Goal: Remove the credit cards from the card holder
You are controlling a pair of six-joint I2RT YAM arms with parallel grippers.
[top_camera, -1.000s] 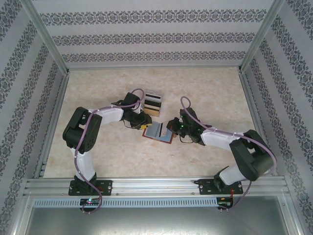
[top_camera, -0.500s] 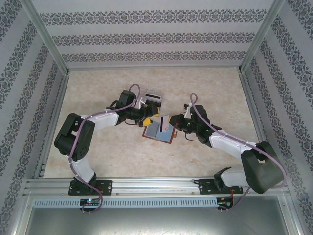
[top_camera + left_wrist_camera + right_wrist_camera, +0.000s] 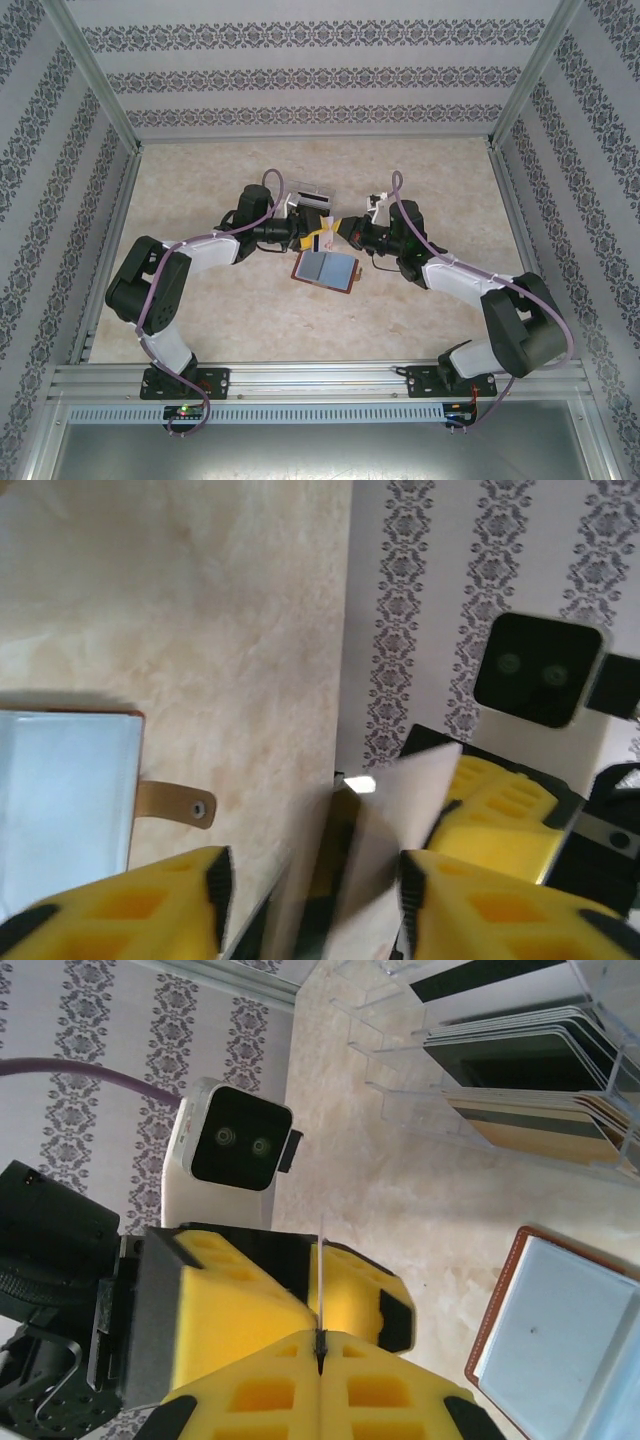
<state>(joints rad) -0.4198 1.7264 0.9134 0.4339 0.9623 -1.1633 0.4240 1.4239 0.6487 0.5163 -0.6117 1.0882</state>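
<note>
Right gripper (image 3: 320, 1345) pinching card (image 3: 388, 815) edge; left gripper (image 3: 310, 875) straddling it, grip unclear.

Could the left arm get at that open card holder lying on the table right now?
Probably yes: the card holder lies open close by the left fingers, with nothing over it. But a card sits between them, pinched by the right fingers, so that comes first.
</note>
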